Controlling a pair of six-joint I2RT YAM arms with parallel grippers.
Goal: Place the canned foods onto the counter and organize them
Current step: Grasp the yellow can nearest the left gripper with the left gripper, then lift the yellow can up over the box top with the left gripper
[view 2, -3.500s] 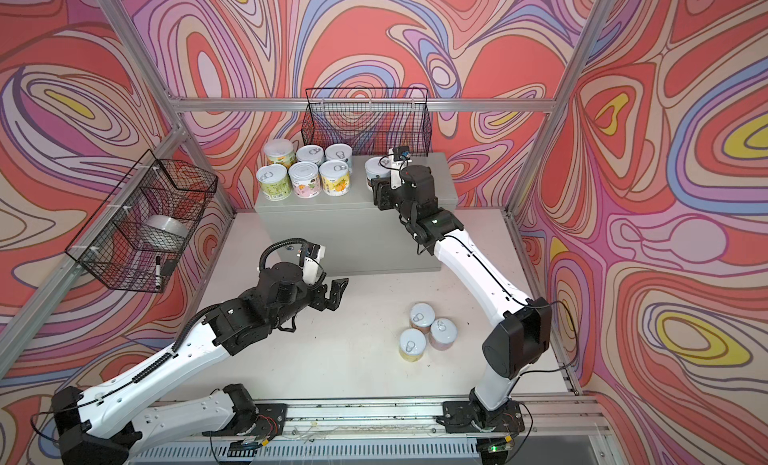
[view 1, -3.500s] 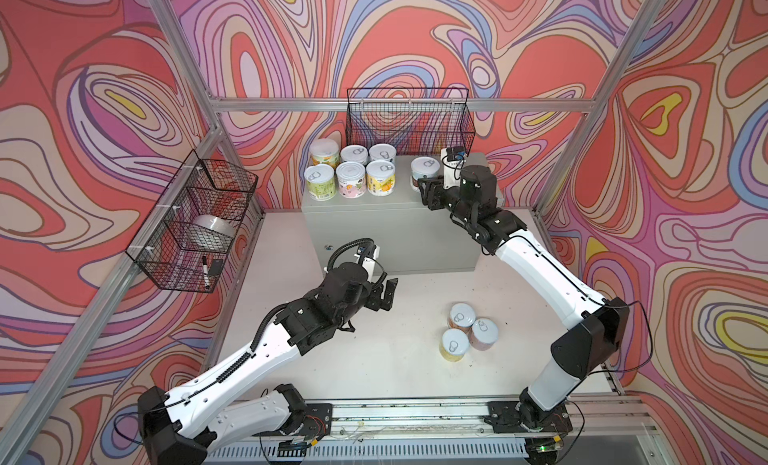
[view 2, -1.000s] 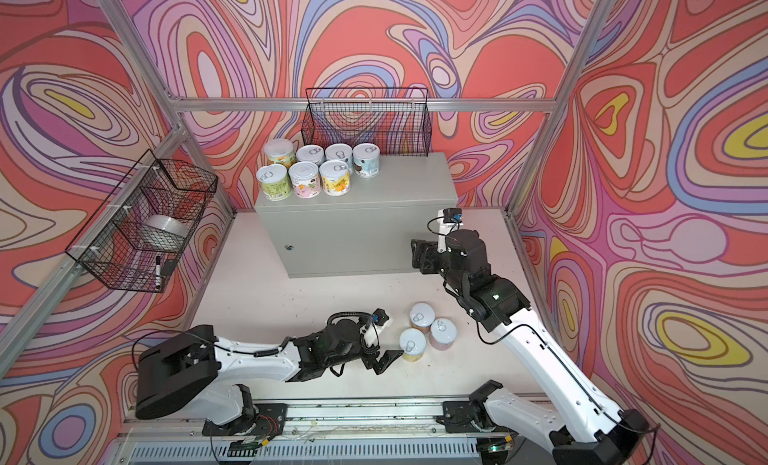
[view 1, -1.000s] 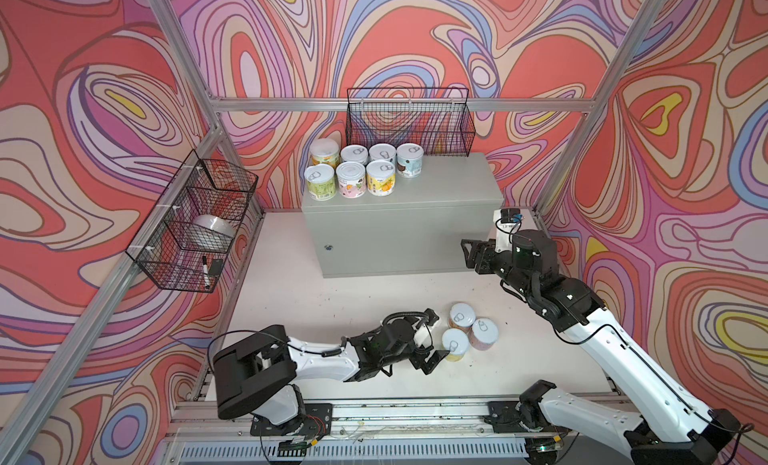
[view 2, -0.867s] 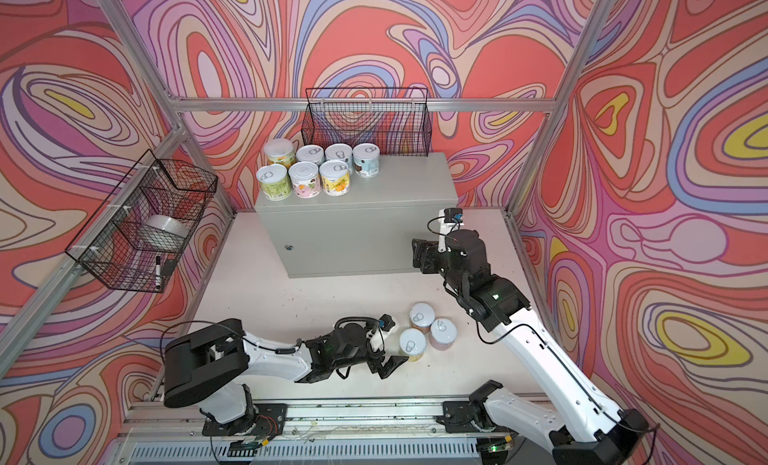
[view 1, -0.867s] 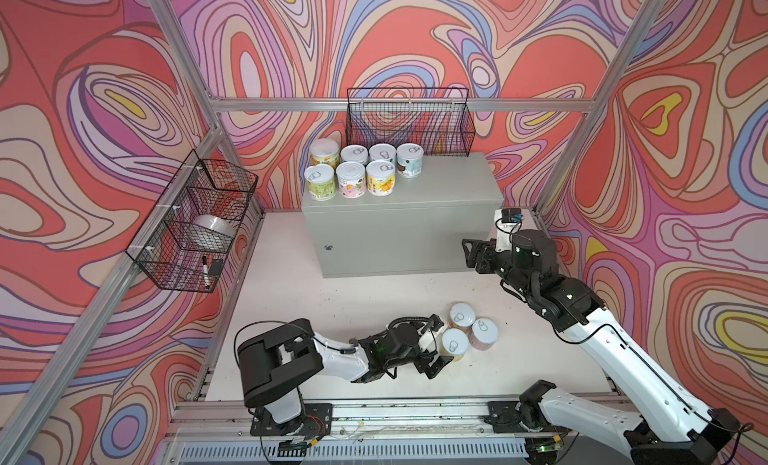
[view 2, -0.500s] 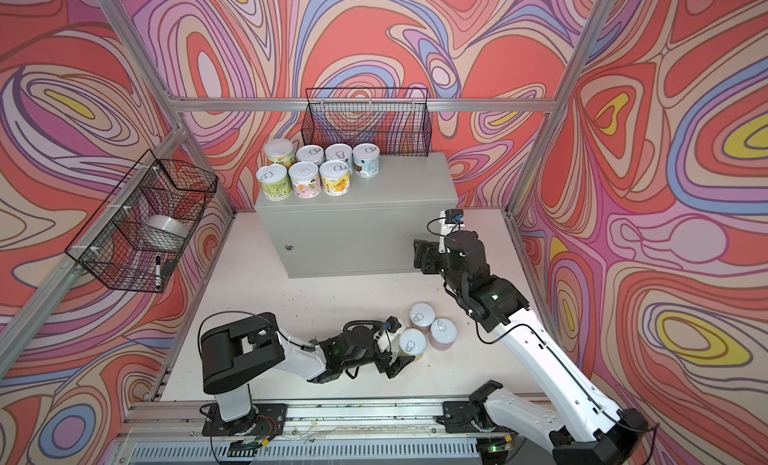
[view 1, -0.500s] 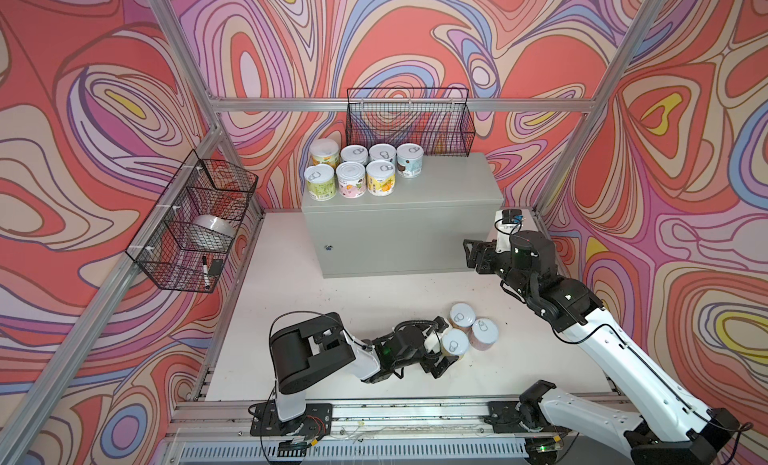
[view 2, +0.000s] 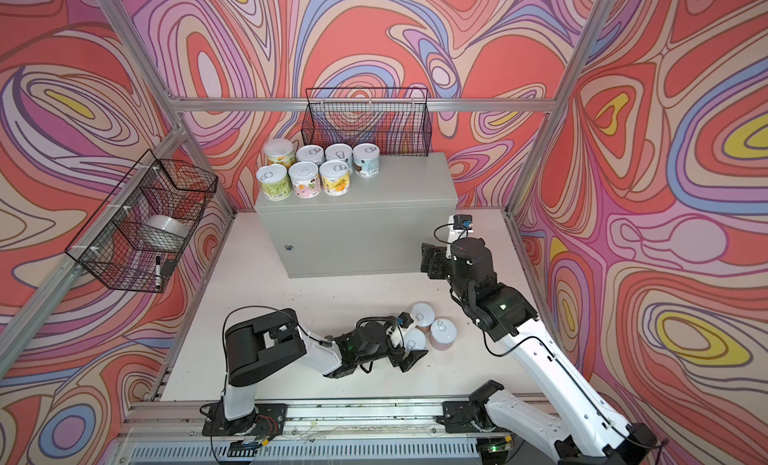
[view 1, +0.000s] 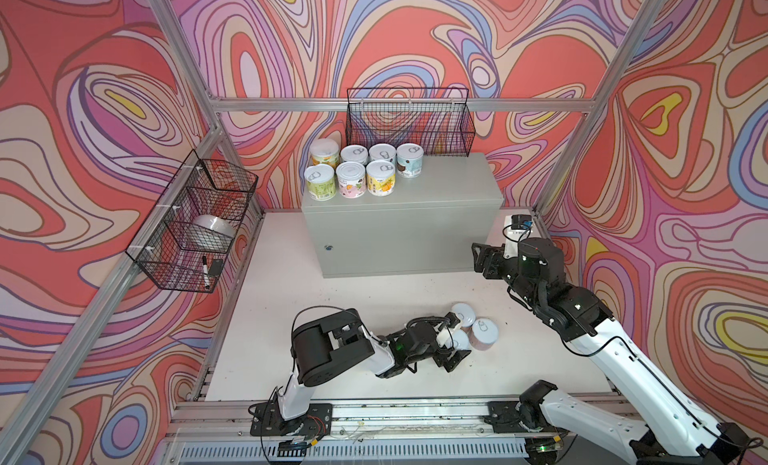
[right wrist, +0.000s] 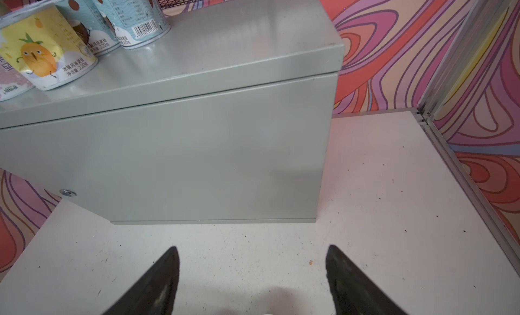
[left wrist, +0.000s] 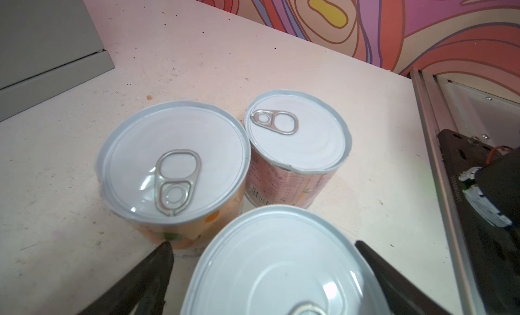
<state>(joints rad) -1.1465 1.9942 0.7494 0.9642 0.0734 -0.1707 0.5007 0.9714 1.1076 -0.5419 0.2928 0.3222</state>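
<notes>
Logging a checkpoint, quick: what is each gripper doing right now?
Left gripper: open, jaws astride a can, not yet gripping it.
Right gripper: open, holding nothing.

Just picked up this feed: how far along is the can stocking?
Done: seven cans stand in two rows at one end of the counter. In hand: the left gripper, open, straddles one of three cans on the table, not yet closed on it; the right gripper is open and empty near the counter. Left: those three cans.
</notes>
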